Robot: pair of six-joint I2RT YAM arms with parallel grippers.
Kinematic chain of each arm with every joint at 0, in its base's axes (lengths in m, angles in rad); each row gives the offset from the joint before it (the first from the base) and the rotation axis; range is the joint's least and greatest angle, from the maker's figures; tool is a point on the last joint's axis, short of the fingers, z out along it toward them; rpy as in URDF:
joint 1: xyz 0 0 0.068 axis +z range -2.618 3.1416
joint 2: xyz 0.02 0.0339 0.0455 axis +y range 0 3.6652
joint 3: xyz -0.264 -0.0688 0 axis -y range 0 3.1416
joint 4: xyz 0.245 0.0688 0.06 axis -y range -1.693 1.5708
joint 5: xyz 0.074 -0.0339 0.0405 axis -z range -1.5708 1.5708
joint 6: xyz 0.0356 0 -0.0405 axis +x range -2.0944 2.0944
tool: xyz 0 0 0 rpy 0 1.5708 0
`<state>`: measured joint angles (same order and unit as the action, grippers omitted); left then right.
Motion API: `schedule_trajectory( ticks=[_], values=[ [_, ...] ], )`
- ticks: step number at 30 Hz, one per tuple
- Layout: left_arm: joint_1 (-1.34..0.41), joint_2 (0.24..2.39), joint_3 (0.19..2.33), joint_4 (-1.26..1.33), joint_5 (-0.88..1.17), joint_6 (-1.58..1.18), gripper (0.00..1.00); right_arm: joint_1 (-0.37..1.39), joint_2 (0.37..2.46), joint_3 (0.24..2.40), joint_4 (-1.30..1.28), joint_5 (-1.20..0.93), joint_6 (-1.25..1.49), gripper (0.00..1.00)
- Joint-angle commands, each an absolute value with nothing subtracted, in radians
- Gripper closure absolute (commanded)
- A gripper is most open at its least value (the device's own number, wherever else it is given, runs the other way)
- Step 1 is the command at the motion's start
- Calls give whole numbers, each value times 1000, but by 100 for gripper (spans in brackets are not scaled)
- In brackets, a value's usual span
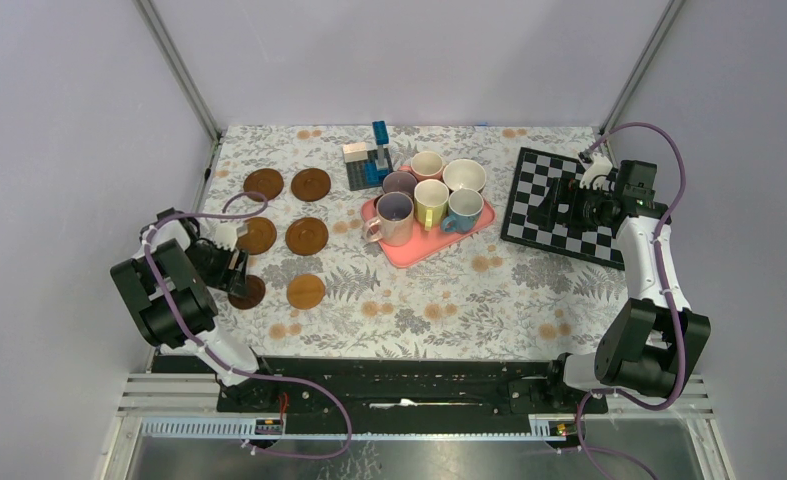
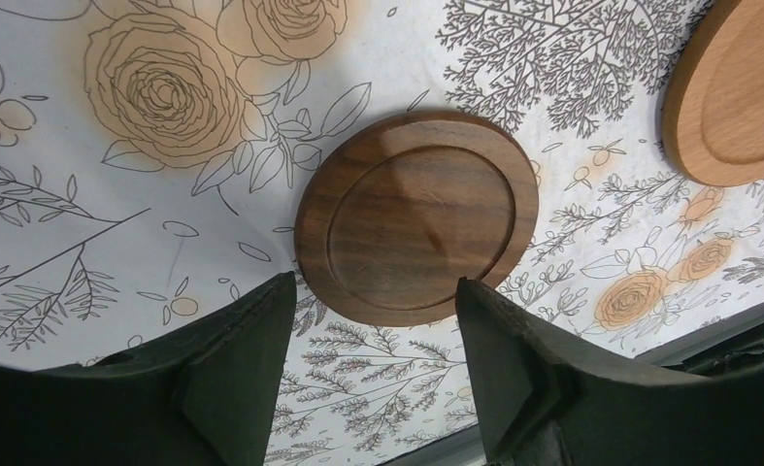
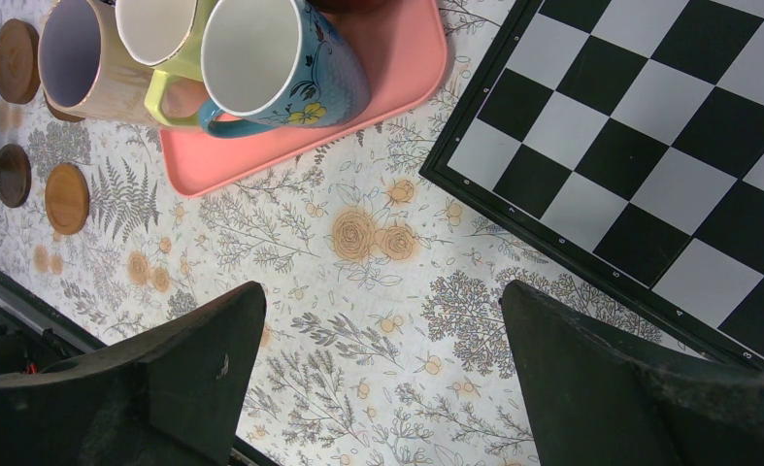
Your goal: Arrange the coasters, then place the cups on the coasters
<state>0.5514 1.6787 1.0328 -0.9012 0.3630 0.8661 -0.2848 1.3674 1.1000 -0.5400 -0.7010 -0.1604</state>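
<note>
**Both end effectors open; six coasters laid out, six cups on the tray**

The tabletop (image 1: 449,310), covered with a floral-print cloth, carries every item shown. The chessboard (image 1: 529,170) lies directly beneath the right end effector (image 1: 559,207), which hovers over it with its fingers spread wide and nothing between them. The pink tray (image 1: 424,248) sits on the side of this end effector that faces the left arm, near the board but apart from it. In the right wrist view it appears ahead and to the left of the fingertips.

All six cups stand upright and crowded together on the tray, none on a coaster. They are the wide white cup (image 1: 464,176), the pale pink cup (image 1: 393,217), the light blue cup (image 1: 462,209), the yellow cup (image 1: 430,200), the mauve cup (image 1: 400,183) and the salmon pink cup (image 1: 427,164). A small stack of grey and blue blocks (image 1: 367,160) stands just beyond the tray's far left corner.

The six coasters lie flat in two columns of three, between the left end effector (image 1: 237,275) and the tray. The dark brown coaster (image 2: 416,228) lies directly below this end effector. The two fingers are parted and frame the coaster's near rim without closing on it. Whether the tips touch the wood cannot be told. An orange-brown coaster (image 2: 737,87) lies ahead and to the right of the fingertips, clearly apart from the dark one. The remaining four coasters (image 1: 307,236) lie beyond the left end effector, toward the far edge.
</note>
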Motion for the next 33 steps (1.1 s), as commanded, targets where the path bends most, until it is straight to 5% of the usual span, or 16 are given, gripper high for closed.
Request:
schedule_trajectory(
  ticks=[1,13,24,33],
  values=[
    [550,1633,1113,-913,397,837,32,-290,1343,1103,-529,-720,-167,2],
    [419,1530,1243,-909,411,744,23,-288,1338,1123,-567,-735,-192,2],
    [16,1475,1362,-852,473,592,10,-287,1325,1142,-589,-746,-200,2],
    [-283,1614,1378,-733,418,476,13,-287,1312,1091,-552,-752,-204,2]
  ],
)
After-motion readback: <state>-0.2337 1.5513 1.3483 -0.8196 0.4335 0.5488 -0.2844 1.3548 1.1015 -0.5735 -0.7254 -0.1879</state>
